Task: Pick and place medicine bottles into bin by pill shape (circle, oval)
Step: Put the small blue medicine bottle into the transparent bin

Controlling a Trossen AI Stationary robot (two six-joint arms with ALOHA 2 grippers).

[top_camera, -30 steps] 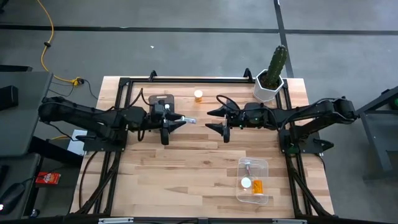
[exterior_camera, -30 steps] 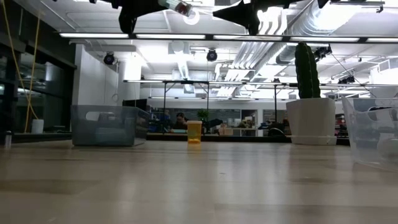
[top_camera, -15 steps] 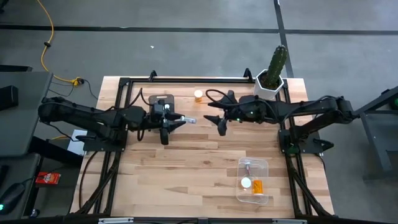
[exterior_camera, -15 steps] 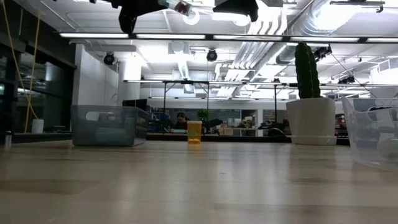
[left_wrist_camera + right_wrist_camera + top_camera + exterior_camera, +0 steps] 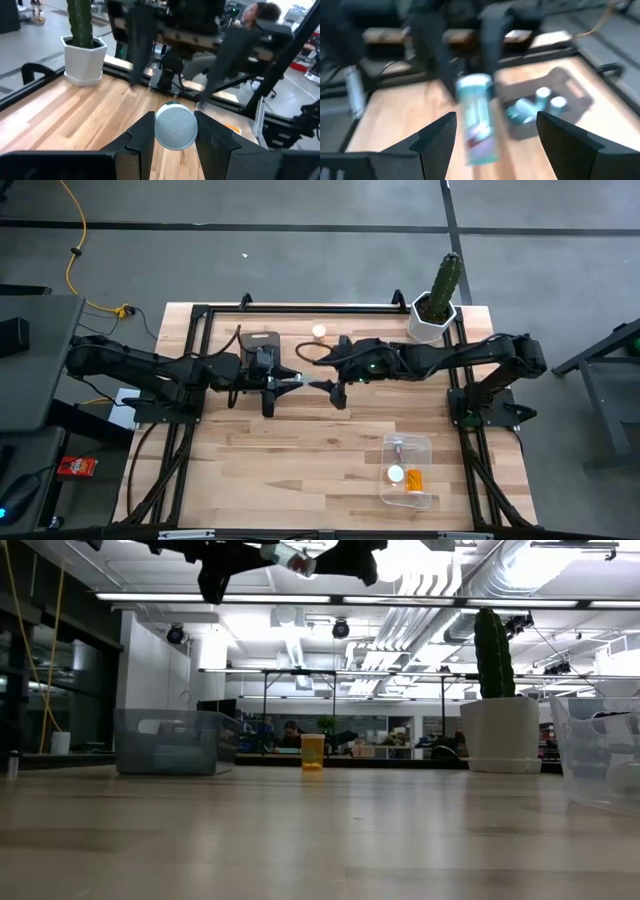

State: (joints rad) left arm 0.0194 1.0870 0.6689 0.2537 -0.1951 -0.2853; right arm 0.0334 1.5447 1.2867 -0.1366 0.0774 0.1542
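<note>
High view had my left gripper up over the middle of the table, clamped on a pale teal-topped bottle sticking out toward the other arm. Just beside it, my right gripper had its fingers spread wide with nothing in them, lined up for what looked like a handoff. Biggest risk, I figured: if the left let go before the right squeezed, the bottle would drop and roll. The clear bin sat well apart, near the front right.

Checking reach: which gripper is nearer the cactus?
Right. The right gripper hangs mid-table, nearer the cactus at the far right corner; the left gripper, holding a bottle, sits farther left.
</note>
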